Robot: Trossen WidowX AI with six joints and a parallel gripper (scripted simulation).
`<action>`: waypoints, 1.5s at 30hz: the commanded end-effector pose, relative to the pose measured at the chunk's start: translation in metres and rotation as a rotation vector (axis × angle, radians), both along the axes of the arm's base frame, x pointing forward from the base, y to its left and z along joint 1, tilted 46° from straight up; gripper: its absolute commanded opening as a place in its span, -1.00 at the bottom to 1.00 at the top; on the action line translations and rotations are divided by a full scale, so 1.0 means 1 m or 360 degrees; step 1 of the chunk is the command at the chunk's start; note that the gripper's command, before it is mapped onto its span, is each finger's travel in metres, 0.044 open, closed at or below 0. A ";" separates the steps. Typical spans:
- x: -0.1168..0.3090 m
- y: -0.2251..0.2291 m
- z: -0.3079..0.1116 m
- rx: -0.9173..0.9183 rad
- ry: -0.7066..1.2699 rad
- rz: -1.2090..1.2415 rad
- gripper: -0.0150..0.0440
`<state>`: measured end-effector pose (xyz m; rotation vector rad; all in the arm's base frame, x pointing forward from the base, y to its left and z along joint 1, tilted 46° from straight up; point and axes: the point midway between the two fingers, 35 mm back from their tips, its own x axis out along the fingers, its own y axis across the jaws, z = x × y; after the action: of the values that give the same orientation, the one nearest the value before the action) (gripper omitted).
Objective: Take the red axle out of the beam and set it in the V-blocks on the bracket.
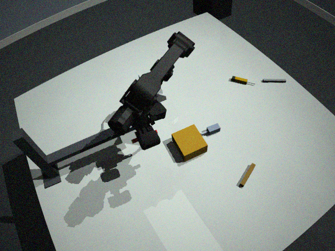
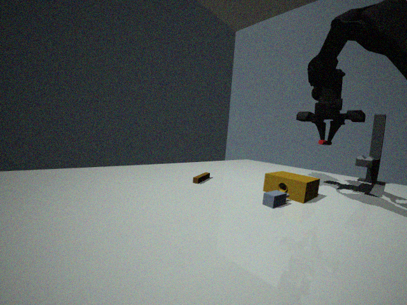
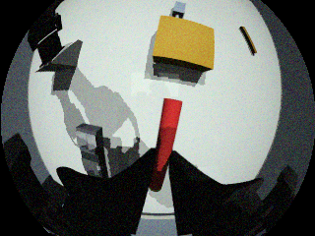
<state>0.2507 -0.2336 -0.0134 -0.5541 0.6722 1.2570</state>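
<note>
A pale, matte bench (image 1: 270, 113) (image 2: 131, 229) (image 3: 236, 98) is spreading beneath dim grey-blue walls (image 2: 114, 82), with a yellow block-shaped beam (image 1: 189, 140) (image 2: 292, 186) (image 3: 184, 41) resting on it. From the top view's centre, the black jointed arm (image 1: 151, 81) (image 2: 332, 49) is lying between eight o'clock and half past twelve, its black hand (image 1: 147, 137) (image 2: 324, 142) (image 3: 161, 153) pointing down above the bench and gripping the red cylindrical axle (image 1: 134, 140) (image 2: 322, 142) (image 3: 169, 120), clear of the beam.

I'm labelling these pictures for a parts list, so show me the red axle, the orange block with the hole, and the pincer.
red axle (image 1: 134, 140) (image 2: 322, 142) (image 3: 169, 120): top, exterior, wrist; visible surface
orange block (image 1: 189, 140) (image 2: 308, 187) (image 3: 184, 41): top, exterior, wrist; top, side, top
pincer (image 2: 325, 142) (image 3: 161, 153): exterior, wrist; between fingertips
</note>
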 end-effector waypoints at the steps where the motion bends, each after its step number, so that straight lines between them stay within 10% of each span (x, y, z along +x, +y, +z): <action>1: -0.025 -0.004 -0.011 0.0006 0.0013 0.0005 -0.49; 14: -0.110 -0.010 -0.043 0.0019 0.0003 0.0024 -0.49; 39: -0.108 0.003 -0.056 0.0019 -0.0001 0.0028 -0.49; 45: -0.109 0.000 -0.055 0.0005 -0.0004 0.0034 0.04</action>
<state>0.1420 -0.2338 -0.0685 -0.5602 0.6640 1.2777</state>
